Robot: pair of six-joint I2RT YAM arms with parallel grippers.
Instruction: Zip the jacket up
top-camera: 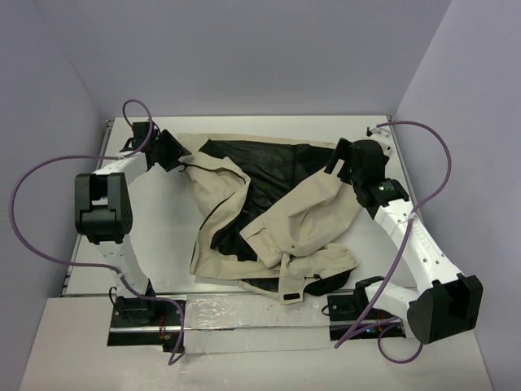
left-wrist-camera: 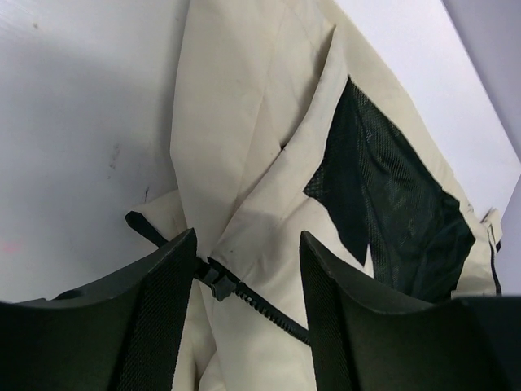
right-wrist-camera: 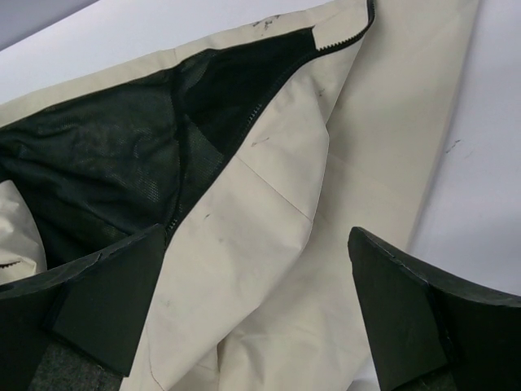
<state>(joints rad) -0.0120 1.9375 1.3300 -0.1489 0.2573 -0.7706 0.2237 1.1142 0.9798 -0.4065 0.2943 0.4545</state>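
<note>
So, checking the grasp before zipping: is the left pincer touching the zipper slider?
Cannot tell. The left wrist view shows the zipper slider beside one finger of the open left pincer, neither contact nor gap plain.

The left arm and right arm are stretching forward, elbows bent — the left gripper is pointing down, fingers parted, and the right gripper is gaping wider.
</note>
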